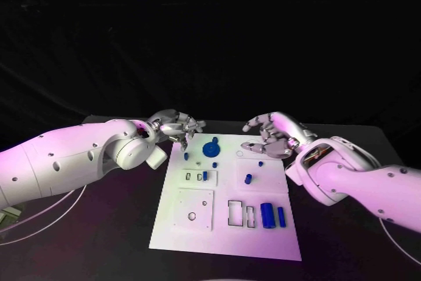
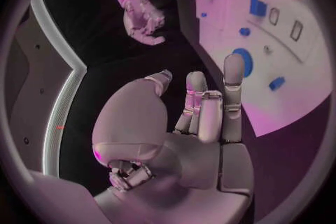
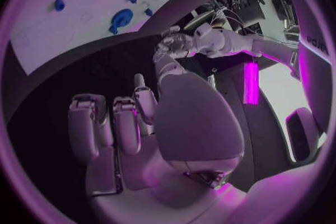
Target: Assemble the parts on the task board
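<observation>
Two silver robot hands of mine hover at the far end of the white rectangular task board (image 1: pixel 226 229), left robot hand (image 1: pixel 176 126) and right robot hand (image 1: pixel 270 135) both empty, fingers loosely spread. Between them a round blue disc part (image 1: pixel 212 149) sits on the board; two blue cylinder parts (image 1: pixel 273 215) lie nearer me on the white board.

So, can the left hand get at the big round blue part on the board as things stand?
Probably yes. The left hand hovers with nothing in its fingers, close to the round blue part, and nothing lies between them on the board.
</observation>
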### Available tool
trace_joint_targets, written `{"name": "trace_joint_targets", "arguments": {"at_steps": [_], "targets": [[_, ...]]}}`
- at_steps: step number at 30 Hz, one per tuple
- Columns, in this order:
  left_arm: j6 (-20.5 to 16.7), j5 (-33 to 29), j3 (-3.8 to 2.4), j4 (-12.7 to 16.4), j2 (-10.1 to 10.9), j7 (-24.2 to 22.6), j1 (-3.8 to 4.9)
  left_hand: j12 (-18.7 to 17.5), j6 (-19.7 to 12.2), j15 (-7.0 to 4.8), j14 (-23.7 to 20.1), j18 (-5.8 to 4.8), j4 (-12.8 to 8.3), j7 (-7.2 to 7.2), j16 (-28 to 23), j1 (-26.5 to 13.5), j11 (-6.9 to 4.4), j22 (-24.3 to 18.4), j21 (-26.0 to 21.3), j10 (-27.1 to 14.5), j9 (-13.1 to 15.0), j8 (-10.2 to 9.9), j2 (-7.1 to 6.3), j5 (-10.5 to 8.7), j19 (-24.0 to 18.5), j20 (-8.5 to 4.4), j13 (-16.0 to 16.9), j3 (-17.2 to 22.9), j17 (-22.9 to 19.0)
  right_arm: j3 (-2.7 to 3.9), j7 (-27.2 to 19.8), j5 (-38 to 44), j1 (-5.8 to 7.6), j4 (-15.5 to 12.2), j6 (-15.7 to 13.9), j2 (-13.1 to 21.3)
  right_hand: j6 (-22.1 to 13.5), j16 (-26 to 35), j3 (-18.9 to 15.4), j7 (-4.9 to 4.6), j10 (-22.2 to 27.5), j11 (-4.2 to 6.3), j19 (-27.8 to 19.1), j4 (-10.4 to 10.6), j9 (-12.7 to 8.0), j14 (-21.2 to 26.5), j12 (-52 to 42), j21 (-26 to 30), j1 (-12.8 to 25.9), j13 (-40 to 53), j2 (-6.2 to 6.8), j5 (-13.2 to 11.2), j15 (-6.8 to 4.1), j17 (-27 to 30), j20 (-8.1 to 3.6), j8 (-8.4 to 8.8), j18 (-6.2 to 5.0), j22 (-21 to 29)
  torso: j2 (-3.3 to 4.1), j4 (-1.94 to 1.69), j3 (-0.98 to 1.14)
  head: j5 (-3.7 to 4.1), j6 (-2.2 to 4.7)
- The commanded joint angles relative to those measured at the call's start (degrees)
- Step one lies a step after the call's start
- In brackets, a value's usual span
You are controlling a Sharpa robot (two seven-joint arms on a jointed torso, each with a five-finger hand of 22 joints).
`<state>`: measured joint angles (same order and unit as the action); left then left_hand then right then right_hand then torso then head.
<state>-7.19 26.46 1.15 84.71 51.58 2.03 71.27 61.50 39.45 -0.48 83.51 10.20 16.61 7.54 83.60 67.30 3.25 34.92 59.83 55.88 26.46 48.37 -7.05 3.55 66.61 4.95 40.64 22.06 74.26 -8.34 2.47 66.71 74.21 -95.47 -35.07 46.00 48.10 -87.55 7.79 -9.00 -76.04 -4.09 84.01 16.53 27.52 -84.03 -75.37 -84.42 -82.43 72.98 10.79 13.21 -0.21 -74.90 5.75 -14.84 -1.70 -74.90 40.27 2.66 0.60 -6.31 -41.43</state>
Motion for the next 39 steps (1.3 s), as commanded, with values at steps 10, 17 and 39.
{"name": "trace_joint_targets", "arguments": {"at_steps": [10, 17, 39], "targets": [[17.21, 30.01, 0.24, -0.24, -4.13, 23.32, 0.06, 9.76, 3.2, -2.31, 3.35, -2.31, 0.33, -3.0, 2.65, -6.27, -2.64, 12.27, 9.45, 10.01, 2.89, 6.93, -0.49, -0.31, 3.65, -1.85, 11.42, -3.94, 6.18, -0.08, -4.49, -6.22, 1.54, 0.26, -0.71, 5.6, 0.55, 0.5, -0.13, 0.0, 0.57, -0.19, 1.52, 0.15, -0.11, -4.23, 0.15, 0.57, 0.51, -0.62, -0.01, 0.22, 0.38, -7.84, 0.57, -0.3, -0.14, -10.23, -1.18, -0.03, 0.62, -0.93, -1.1], [17.84, 32.72, 0.68, -1.56, -6.55, 25.68, 0.11, 5.71, 1.25, -2.03, 2.62, -1.59, 0.25, -2.53, 1.78, -7.65, -2.24, 7.98, 7.24, 4.9, 3.06, 6.21, -0.03, -0.27, 0.64, -1.76, 4.81, -6.23, 4.43, -0.14, -4.17, -6.69, 1.63, 1.23, -0.51, 6.08, 0.45, 0.64, -0.17, -0.01, 1.26, -0.18, 1.1, 0.14, -0.18, -4.15, 0.86, 1.15, 0.61, -1.44, 0.01, 0.24, 0.37, -7.54, 0.57, -0.27, -0.31, -9.78, -1.32, -0.09, 1.01, -0.96, -1.47], [21.76, 33.79, 1.37, -3.14, -10.24, 27.1, 0.37, 5.79, -0.3, -0.88, 2.65, -2.09, 0.3, -1.09, 1.9, -7.58, -0.96, 11.13, 8.97, 4.95, 0.83, 2.11, 2.03, -0.25, 1.84, -0.71, 4.63, -8.56, 4.83, -0.26, -3.14, -6.96, 1.44, 2.38, 0.62, 5.9, 0.06, 0.94, -0.11, -0.05, 2.49, -0.19, 0.52, 0.11, -0.45, -3.96, 2.23, 1.98, 0.6, -2.91, -0.09, 0.31, 0.35, -6.96, 0.55, -0.13, -0.53, -9.19, -1.18, -0.17, 1.02, -1.17, -2.46]]}}
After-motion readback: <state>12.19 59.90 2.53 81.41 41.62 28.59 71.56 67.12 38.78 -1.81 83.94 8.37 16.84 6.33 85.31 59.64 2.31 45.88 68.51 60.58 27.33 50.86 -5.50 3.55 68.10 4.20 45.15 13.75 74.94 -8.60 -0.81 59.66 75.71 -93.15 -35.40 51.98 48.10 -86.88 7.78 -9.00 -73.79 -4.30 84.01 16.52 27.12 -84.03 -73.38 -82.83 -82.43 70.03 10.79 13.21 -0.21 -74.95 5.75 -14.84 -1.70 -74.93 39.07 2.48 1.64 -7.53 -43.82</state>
